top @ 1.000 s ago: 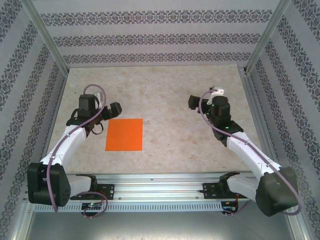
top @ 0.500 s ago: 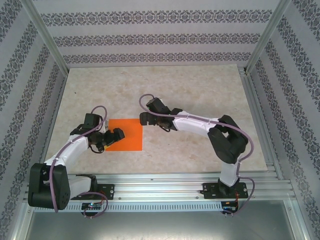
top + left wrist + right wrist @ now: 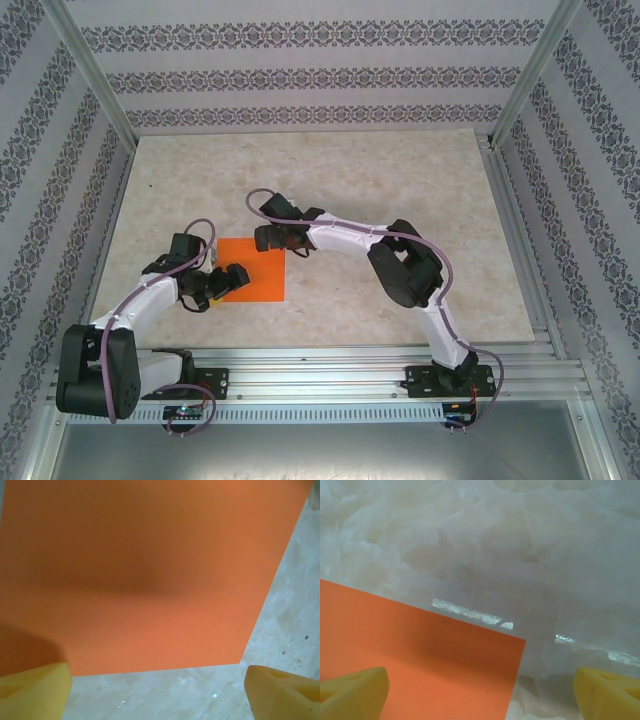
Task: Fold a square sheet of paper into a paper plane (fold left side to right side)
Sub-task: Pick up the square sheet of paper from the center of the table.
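The square sheet of paper, thin, bright orange and unfolded, lies flat on your pale marbled table. At its near left edge your left gripper hangs with jaws spread wide, pinching nothing; at its far edge your right gripper is equally wide and empty

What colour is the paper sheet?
The sheet is plain bright orange; left wrist view shows it best.

Lab test booth, patterned wall panels, aluminium frame rail
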{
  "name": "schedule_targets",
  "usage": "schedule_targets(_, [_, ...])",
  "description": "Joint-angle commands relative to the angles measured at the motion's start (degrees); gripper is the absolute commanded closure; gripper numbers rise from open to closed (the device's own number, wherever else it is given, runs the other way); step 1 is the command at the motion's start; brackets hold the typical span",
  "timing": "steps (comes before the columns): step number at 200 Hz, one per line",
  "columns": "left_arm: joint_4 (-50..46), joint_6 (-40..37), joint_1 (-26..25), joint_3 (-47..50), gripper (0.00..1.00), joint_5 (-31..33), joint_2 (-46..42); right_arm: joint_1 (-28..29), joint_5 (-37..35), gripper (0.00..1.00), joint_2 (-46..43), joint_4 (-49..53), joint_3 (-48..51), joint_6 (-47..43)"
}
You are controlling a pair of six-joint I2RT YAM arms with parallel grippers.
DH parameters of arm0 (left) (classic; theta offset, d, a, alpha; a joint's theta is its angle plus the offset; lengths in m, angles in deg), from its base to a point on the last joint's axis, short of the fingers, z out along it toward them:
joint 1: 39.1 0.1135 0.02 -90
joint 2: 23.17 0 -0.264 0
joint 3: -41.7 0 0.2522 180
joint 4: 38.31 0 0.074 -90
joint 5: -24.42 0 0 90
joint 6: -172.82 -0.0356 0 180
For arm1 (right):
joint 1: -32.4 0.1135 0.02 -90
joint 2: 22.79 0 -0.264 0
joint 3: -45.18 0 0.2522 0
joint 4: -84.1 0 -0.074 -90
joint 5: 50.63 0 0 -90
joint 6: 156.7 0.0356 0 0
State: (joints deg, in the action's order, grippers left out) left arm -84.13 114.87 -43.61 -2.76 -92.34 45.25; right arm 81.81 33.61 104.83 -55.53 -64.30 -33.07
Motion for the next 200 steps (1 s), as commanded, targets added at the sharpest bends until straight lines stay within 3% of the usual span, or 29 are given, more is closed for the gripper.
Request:
schedule_targets(1, [2.7,0.4,0.1,0.3,0.10,-0.9,1.2,0.9,1.1,0.05,2.3,2.7,-3.2,1.1])
schedule_targets(102, [5.3,-0.3,0.1,0.7,0.11,-0.4,5.5,4.3,12.5,0.18,5.0,1.0,-3.4,4.2])
schedule_targets(154, [6.5,-0.3,0.0,0.7,0.12,-0.4,7.0,4.7,14.4,0.24,3.4,-0.4,-2.3,4.5])
schedule_targets(200, [7.3,-0.1,0.0,0.6,0.12,-1.9,6.0,3.3,16.9,0.41,1.1,-3.2,0.2,5.4])
